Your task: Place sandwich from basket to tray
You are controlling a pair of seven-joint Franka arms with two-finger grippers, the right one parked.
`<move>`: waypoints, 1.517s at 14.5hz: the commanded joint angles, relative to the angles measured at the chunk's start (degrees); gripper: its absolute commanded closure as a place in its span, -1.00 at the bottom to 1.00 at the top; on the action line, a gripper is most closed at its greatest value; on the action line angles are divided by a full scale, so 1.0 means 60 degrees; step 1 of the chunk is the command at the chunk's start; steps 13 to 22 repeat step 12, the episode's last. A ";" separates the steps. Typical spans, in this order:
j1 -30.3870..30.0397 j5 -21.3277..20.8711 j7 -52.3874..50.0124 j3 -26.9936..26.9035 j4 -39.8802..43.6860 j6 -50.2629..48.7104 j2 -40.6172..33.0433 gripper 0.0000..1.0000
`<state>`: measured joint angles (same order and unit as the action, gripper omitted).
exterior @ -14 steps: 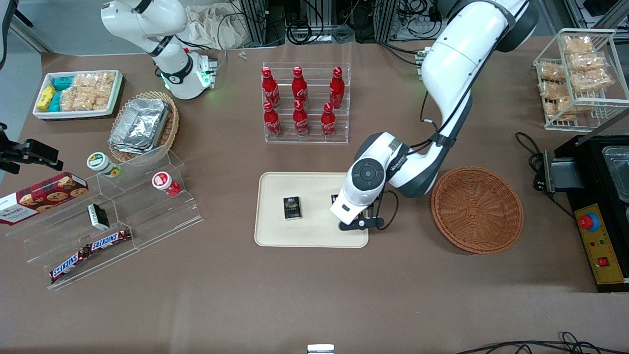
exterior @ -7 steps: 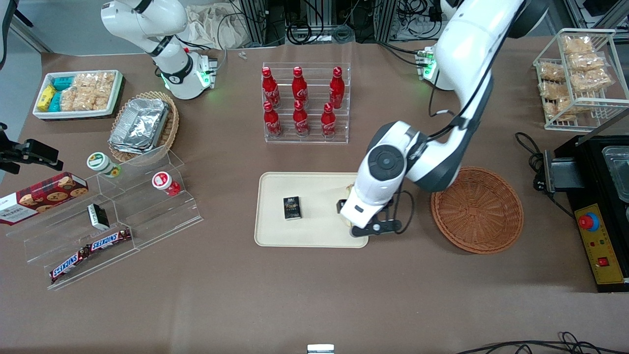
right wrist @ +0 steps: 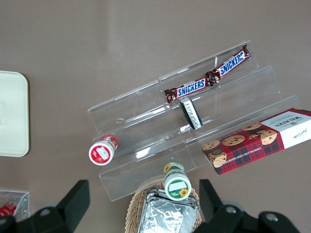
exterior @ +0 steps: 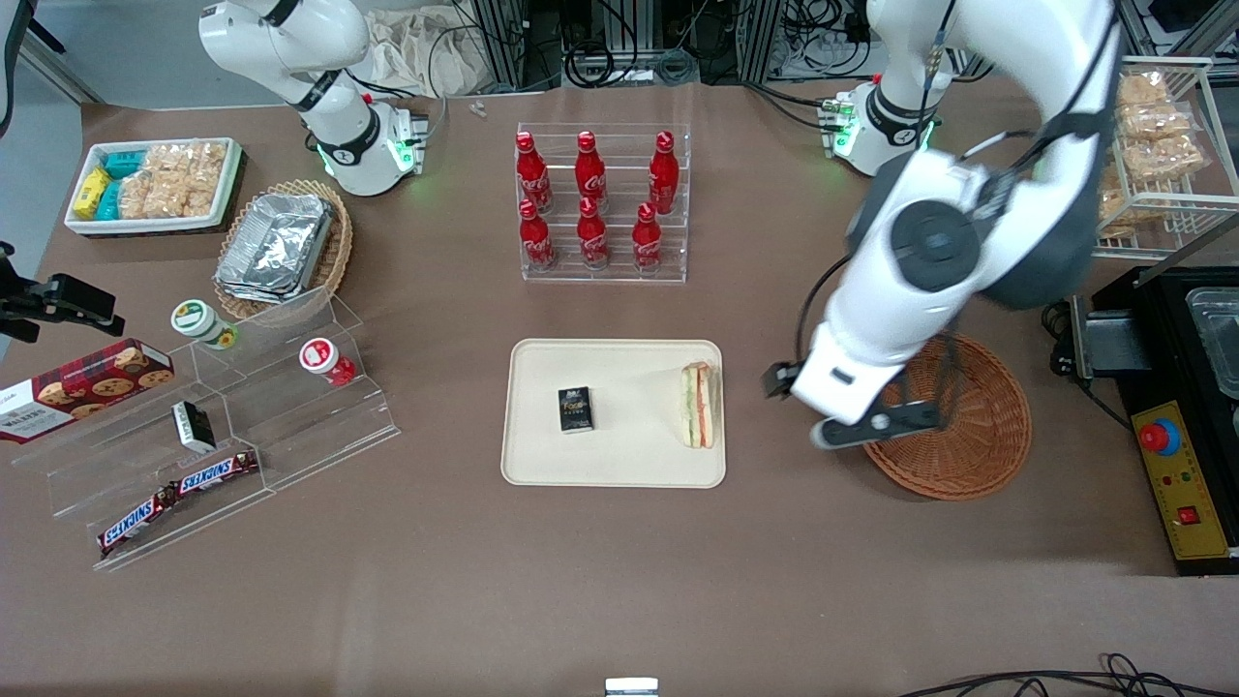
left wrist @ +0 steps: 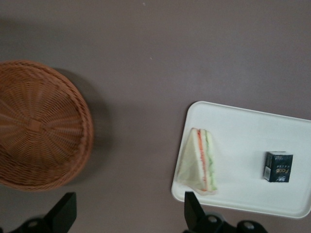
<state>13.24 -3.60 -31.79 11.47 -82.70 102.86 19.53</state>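
Note:
The sandwich [exterior: 699,405] stands on its edge on the cream tray [exterior: 542,465], at the tray's end nearest the basket. In the left wrist view the sandwich [left wrist: 199,162] shows its orange-red and green layers on the tray [left wrist: 243,131]. The reddish-brown wicker basket [exterior: 978,436] holds nothing that I can see; it also shows in the left wrist view [left wrist: 39,124]. My left gripper [exterior: 832,411] is open and empty, raised above the bare table between tray and basket, as the left wrist view [left wrist: 127,213] shows.
A small black box [exterior: 575,409] lies on the tray. A clear rack of red bottles [exterior: 600,203] stands farther from the front camera. A clear stepped shelf [exterior: 223,426] with snacks is toward the parked arm's end. A black machine [exterior: 1181,407] stands beside the basket.
My gripper has let go of the sandwich, which now stands uncovered on the tray. The gripper has risen and moved off the tray toward the basket.

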 commanded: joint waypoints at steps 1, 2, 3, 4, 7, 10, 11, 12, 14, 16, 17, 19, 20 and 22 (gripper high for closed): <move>-0.1003 0.0366 0.2011 0.0037 -0.1563 -0.0268 -0.1711 -1.00; -0.1325 0.0381 0.2743 0.0037 -0.2076 -0.0239 -0.2166 -1.00; -0.1633 0.0381 0.3577 0.0023 -0.2545 -0.0224 -0.2591 -1.00; -0.1955 0.0381 0.4383 0.0022 -0.2898 -0.0238 -0.2900 -1.00; -0.2514 0.0308 0.6042 -0.0007 -0.2757 -0.0676 -0.3020 -1.00; -0.2808 0.0205 0.6876 -0.0022 -0.1427 -0.1860 -0.2334 -1.00; -0.2808 0.0190 0.7186 -0.0007 -0.1016 -0.2067 -0.2041 -1.00; -0.2808 0.0248 0.7174 -0.0007 -0.0823 -0.2171 -0.1879 -1.00; -0.2808 0.0248 0.7174 -0.0007 -0.0823 -0.2171 -0.1879 -1.00; -0.2808 0.0248 0.7174 -0.0007 -0.0823 -0.2171 -0.1879 -1.00; -0.2808 0.0248 0.7174 -0.0007 -0.0823 -0.2171 -0.1879 -1.00; -0.2808 0.0248 0.7174 -0.0007 -0.0823 -0.2171 -0.1879 -1.00; -0.2808 0.0248 0.7174 -0.0007 -0.0823 -0.2171 -0.1879 -1.00; -0.2808 0.0248 0.7174 -0.0007 -0.0823 -0.2171 -0.1879 -1.00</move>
